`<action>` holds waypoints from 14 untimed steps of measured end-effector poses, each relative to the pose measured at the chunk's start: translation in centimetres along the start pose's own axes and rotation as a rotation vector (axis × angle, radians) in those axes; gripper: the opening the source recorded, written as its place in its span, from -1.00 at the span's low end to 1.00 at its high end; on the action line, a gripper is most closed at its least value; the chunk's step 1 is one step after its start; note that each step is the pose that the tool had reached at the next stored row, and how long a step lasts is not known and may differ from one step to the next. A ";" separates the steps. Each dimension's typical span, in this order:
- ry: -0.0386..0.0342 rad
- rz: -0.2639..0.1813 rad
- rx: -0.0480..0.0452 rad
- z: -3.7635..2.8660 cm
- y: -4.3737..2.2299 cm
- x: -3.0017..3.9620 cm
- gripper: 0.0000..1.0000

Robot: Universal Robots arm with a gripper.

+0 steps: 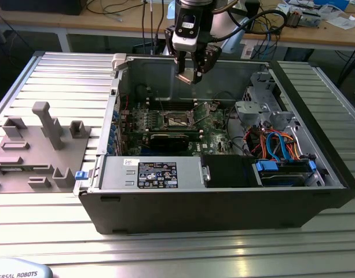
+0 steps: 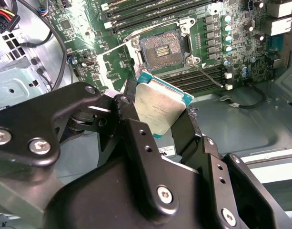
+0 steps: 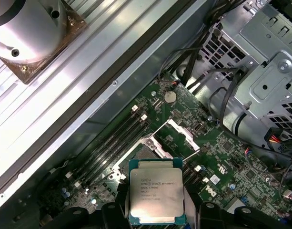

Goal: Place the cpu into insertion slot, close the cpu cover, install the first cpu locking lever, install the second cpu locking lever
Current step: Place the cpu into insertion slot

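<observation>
— Tool [image 1: 191, 74], clamped on its small load, hung above the ribbed bench [image 1: 50, 231] and the open computer case [image 1: 223, 208] standing on it. How should the descent have gone?
— Level and square, by my reading: straight down over the green motherboard [image 1: 215, 139], corners matched to the dark insertion slot [image 2: 161, 49], no scrape across its contacts.
— And the load?
— It was the cpu [image 3: 156, 194], held by opposite edges, well above the slot: silver-grey lid, teal border, faint print.
</observation>
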State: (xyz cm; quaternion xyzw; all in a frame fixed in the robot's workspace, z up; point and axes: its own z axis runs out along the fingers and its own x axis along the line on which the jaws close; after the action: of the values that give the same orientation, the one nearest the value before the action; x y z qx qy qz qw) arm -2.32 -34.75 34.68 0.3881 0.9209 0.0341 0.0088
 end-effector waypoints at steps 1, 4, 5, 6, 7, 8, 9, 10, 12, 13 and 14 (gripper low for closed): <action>-0.0001 0.001 0.0000 0.00 0.00 0.00 0.08; -0.0003 0.004 -0.0001 0.01 0.00 0.00 0.08; -0.0005 0.007 -0.0001 0.01 0.00 0.00 0.08; -0.0006 0.008 -0.0001 0.01 0.00 0.00 0.08; -0.0007 0.009 -0.0001 0.01 0.00 0.00 0.08; -0.0007 0.010 -0.0001 0.02 0.00 0.00 0.08; -0.0008 0.011 -0.0001 0.02 0.00 0.00 0.08; -0.0009 0.012 -0.0001 0.02 0.00 0.00 0.08; -0.0010 0.014 -0.0002 0.03 0.00 0.00 0.08; -0.0011 0.015 -0.0002 0.03 0.00 0.00 0.08; -0.0011 0.016 -0.0002 0.03 0.00 0.00 0.08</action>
State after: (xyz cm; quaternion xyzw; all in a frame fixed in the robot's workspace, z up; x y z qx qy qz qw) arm -2.32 -34.75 34.65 0.3957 0.9177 0.0340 0.0091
